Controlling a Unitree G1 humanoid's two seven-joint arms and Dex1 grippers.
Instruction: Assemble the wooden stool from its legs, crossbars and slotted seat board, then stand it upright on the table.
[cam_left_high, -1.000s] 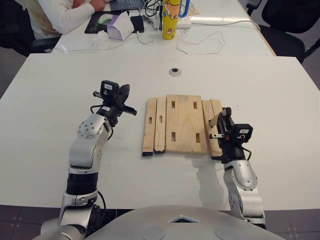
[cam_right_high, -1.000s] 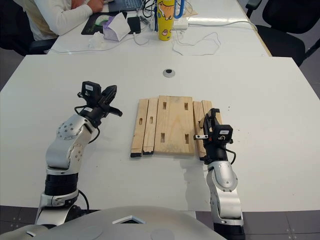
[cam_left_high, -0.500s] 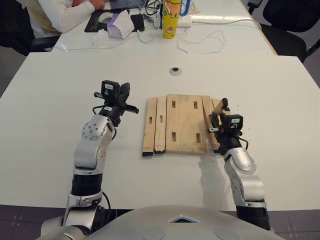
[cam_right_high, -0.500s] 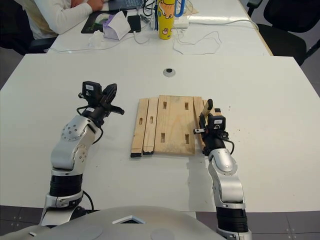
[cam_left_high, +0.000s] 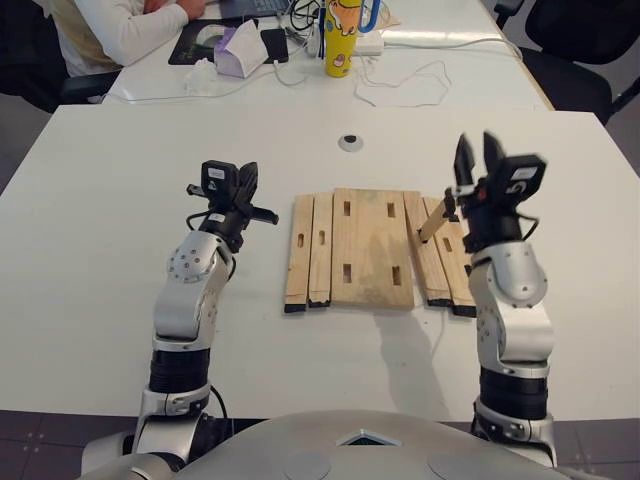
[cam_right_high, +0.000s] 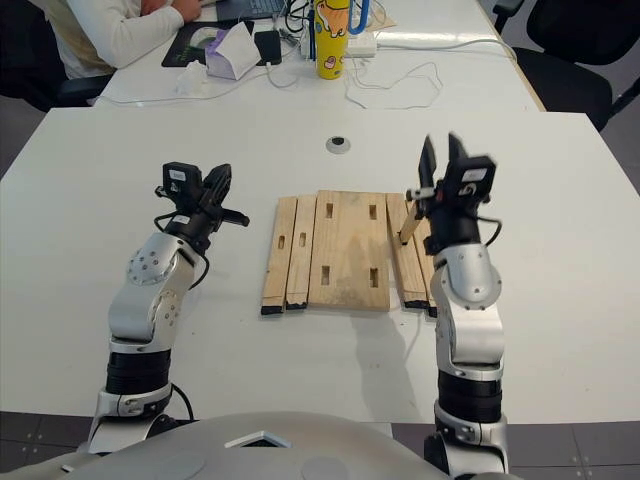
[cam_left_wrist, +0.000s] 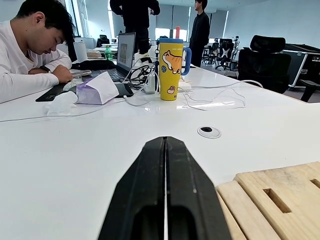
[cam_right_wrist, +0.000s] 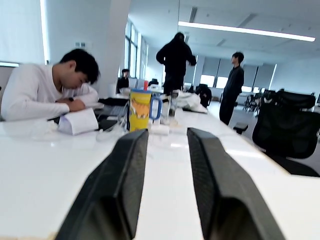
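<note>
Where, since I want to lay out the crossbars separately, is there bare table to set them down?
Bare table lies left of the left gripper, right of the right gripper, and between the wooden pieces and the round cable port. The middle, between the grippers, is crowded.

The slotted seat board (cam_left_high: 372, 247) is pale wood with faint grain and four dark rectangular slots. The planks to its left (cam_left_high: 308, 250) and right (cam_left_high: 440, 262) are the same pale wood, each tipped black at one end. The table (cam_left_high: 120, 180) under it is white. The left gripper (cam_left_wrist: 165, 142) and right gripper (cam_left_high: 476, 158) are black. Beyond the board are a grey grommet (cam_left_high: 349, 143) with a dark centre, a yellow mug (cam_left_high: 341, 38) with a cartoon print and blue handle, and a lilac box (cam_left_high: 238, 52).
</note>
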